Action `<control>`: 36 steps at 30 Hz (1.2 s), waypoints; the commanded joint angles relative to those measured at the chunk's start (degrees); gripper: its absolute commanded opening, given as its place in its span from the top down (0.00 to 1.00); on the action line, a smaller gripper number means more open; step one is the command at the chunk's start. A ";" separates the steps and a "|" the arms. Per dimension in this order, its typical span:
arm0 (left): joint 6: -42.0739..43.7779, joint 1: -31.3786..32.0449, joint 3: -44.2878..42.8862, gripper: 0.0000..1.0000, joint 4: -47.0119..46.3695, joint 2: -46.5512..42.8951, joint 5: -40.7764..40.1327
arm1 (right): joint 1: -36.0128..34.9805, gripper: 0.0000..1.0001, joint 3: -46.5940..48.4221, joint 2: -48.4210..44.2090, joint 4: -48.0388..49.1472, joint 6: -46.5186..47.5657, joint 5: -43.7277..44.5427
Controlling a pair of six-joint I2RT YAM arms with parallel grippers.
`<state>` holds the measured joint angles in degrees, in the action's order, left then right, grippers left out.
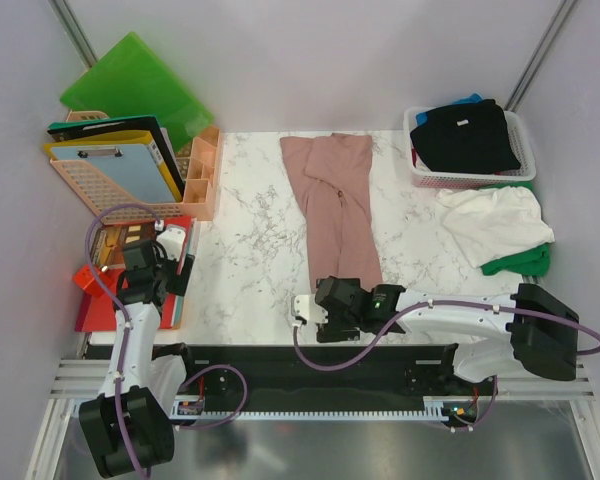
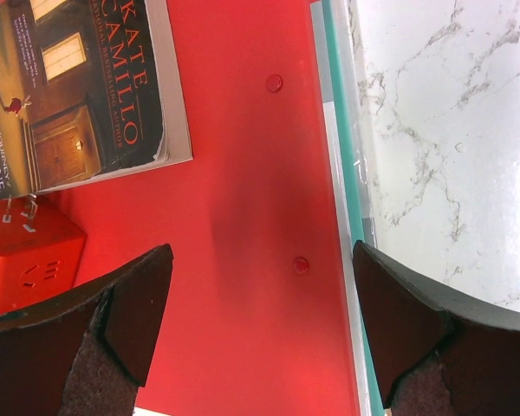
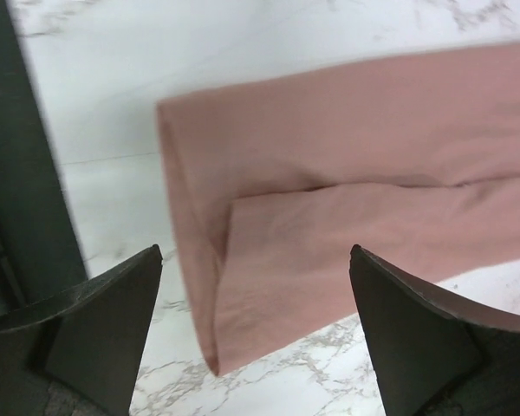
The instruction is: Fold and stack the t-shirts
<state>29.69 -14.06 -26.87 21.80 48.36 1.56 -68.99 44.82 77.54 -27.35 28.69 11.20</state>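
Pink t-shirt [image 3: 373,156] end lies beneath my released right gripper [image 3: 256,256]; released left gripper [image 2: 262,251] hangs over red folder [image 2: 243,130].

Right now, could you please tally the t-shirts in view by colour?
Pink t-shirt: 1
White t-shirt: 1
Green t-shirt: 1
Black t-shirt: 1
Blue t-shirt: 1, only a corner showing
Red t-shirt: 1, only a bit showing
Total: 6
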 commanded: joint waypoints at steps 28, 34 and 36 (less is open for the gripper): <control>1.16 -0.17 -1.16 0.09 -0.44 0.86 -0.25 | 5.71 1.00 -2.54 4.82 10.92 1.90 3.30; 0.81 -0.17 -1.87 0.09 -1.06 2.26 0.02 | 5.62 1.00 -1.32 1.05 7.15 1.02 1.02; 0.72 -0.09 -2.13 0.09 -1.24 2.44 0.02 | 5.62 1.00 -0.96 0.16 6.09 1.02 0.23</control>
<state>29.69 -14.06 -26.94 22.20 50.43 1.58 -63.51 41.32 80.47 -19.18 30.70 13.39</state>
